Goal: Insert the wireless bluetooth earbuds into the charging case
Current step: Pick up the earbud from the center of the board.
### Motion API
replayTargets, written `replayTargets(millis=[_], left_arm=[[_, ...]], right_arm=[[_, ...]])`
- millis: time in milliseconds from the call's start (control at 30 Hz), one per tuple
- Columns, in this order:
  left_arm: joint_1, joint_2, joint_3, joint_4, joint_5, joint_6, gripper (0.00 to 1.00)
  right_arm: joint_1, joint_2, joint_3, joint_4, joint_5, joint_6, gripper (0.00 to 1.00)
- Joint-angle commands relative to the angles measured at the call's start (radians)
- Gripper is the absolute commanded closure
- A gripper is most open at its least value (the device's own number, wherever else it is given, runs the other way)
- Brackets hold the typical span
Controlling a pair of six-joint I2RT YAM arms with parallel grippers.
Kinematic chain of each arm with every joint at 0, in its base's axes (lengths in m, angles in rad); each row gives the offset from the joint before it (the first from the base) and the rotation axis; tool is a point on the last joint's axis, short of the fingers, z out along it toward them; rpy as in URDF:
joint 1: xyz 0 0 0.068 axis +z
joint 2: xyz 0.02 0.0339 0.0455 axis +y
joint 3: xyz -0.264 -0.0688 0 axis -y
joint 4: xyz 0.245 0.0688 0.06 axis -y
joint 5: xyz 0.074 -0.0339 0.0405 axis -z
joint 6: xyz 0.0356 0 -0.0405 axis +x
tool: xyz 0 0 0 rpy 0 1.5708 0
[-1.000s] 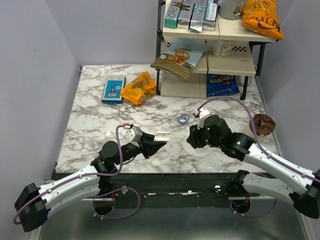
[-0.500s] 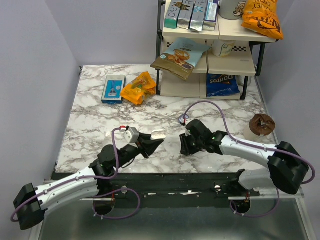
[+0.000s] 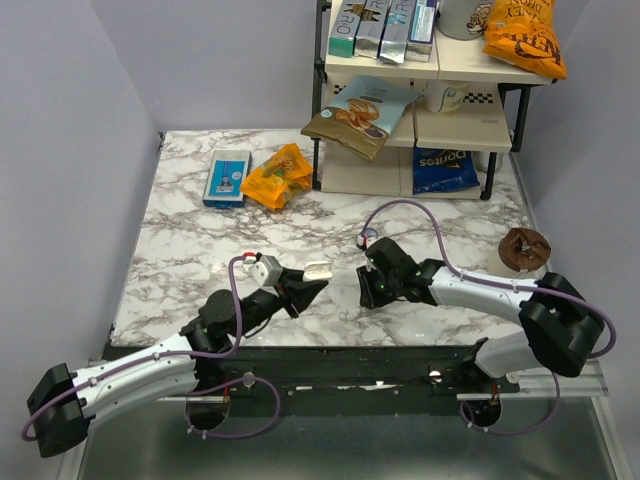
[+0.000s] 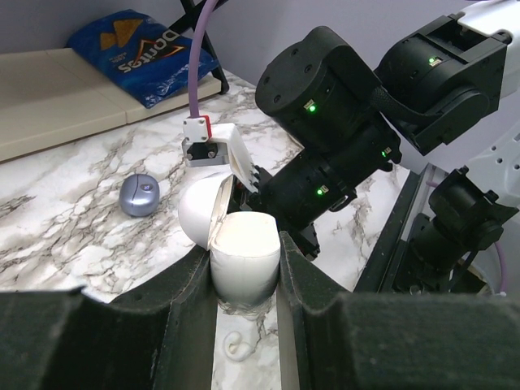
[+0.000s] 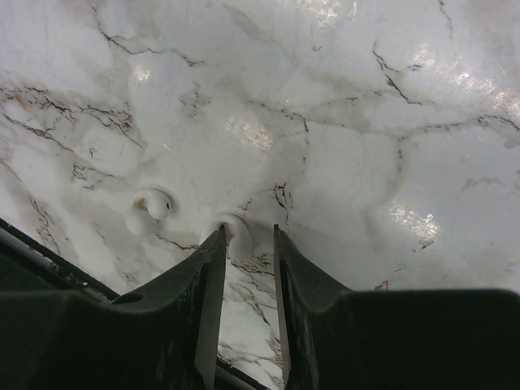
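My left gripper (image 4: pixel 245 246) is shut on a white charging case (image 4: pixel 244 264) and holds it high above the marble; the case's lid (image 4: pixel 197 213) is hinged open. In the top view this case (image 3: pixel 318 269) sits at the left gripper's (image 3: pixel 311 281) tip, near the table's front. Two small white earbuds lie on the marble in the right wrist view. One earbud (image 5: pixel 237 227) is right at the tips of my right gripper (image 5: pixel 249 233), whose jaws stand narrowly apart around it, touching the left finger. The other earbud (image 5: pixel 149 208) lies free just left. One earbud (image 4: pixel 235 345) shows below the left jaws.
A small round blue-lilac puck (image 3: pixel 367 237) lies behind the right gripper (image 3: pixel 367 295). A snack shelf (image 3: pixel 420 120), orange packets (image 3: pixel 277 175) and a blue box (image 3: pixel 227 177) stand at the back. A brown round object (image 3: pixel 525 248) sits at the right edge. The two grippers are close together.
The right gripper swung left and down to the marble, beside the left gripper, and its jaws narrowed around an earbud. The left gripper kept its hold on the case, nearly still.
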Motion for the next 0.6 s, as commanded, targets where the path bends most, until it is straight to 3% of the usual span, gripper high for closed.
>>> replayTargets(millis=[0,567], left_arm=[[-0.011,0.005,-0.010,0.027,-0.028,0.008,1.00],[-0.025,0.022,-0.024,0.052,-0.023,-0.001,1.00]], right_arm=[[-0.004,0.021,0.017,0.029,0.026,-0.006,0.63],[-0.003,0.065,-0.036,0.064,-0.058,0.014,0.66]])
